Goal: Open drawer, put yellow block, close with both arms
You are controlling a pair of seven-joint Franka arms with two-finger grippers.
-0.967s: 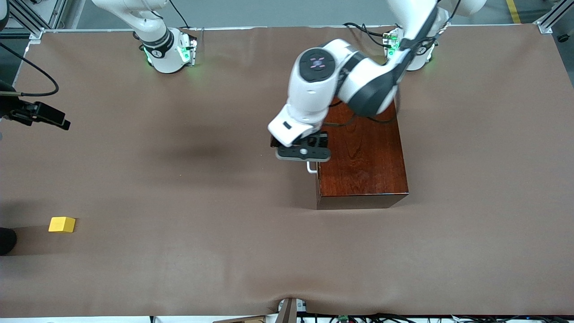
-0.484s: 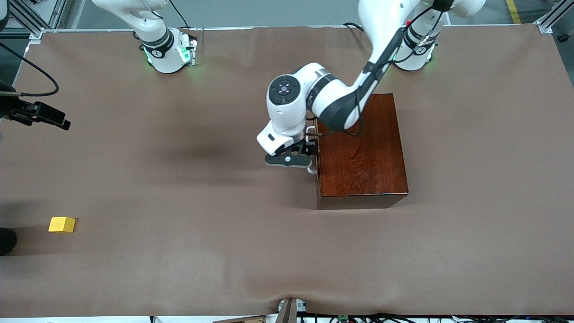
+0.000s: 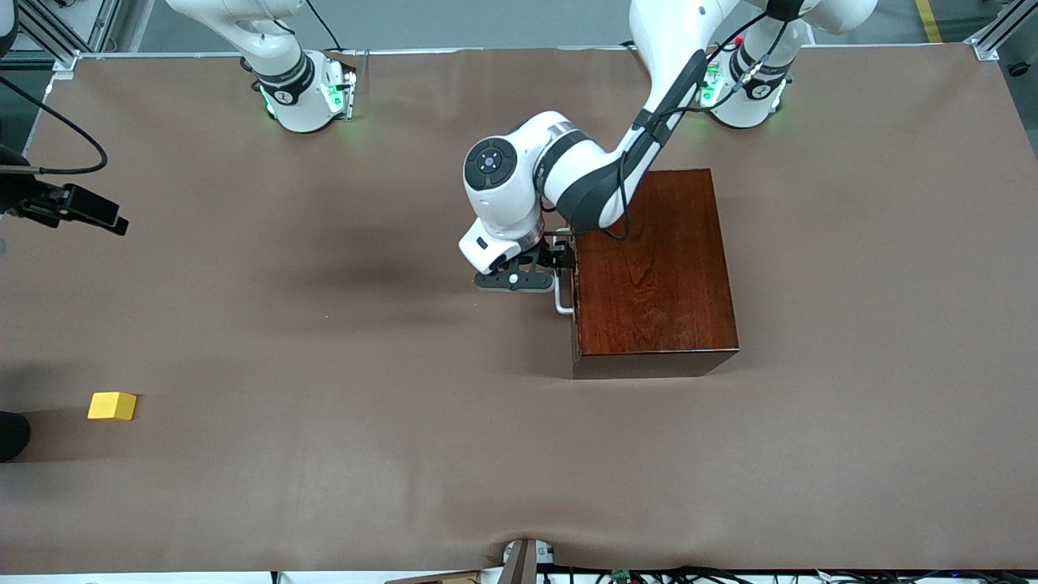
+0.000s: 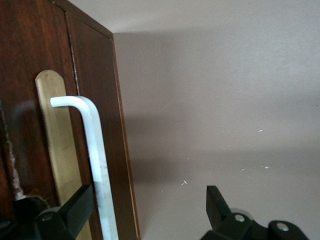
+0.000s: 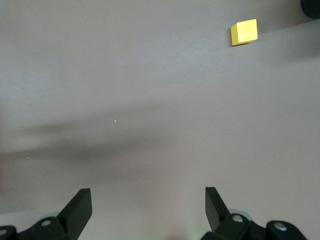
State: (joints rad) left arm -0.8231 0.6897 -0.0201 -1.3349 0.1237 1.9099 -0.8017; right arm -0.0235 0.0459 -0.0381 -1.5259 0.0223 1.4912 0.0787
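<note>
The mahogany box (image 3: 653, 259) stands near the left arm's base, with the drawer (image 4: 27, 115) shut flush in it. My left gripper (image 3: 559, 268) is low in front of the drawer, open, with the white handle (image 3: 562, 300) between its jaws. In the left wrist view the handle (image 4: 97, 150) lies close beside one finger (image 4: 75, 207) of the left gripper (image 4: 147, 200). The yellow block (image 3: 112, 405) lies on the table at the right arm's end, near the front camera. My right gripper (image 5: 147, 202) is open and empty over bare table, with the block (image 5: 244, 31) well ahead of it.
A brass plate (image 4: 55, 150) backs the handle. My right gripper reaches in at the right arm's end of the table, and a dark object (image 3: 12, 434) sits at that edge beside the yellow block.
My left arm has come down and drawn in toward the drawer front, bringing its open gripper round the white handle. The block and the box have not moved.
</note>
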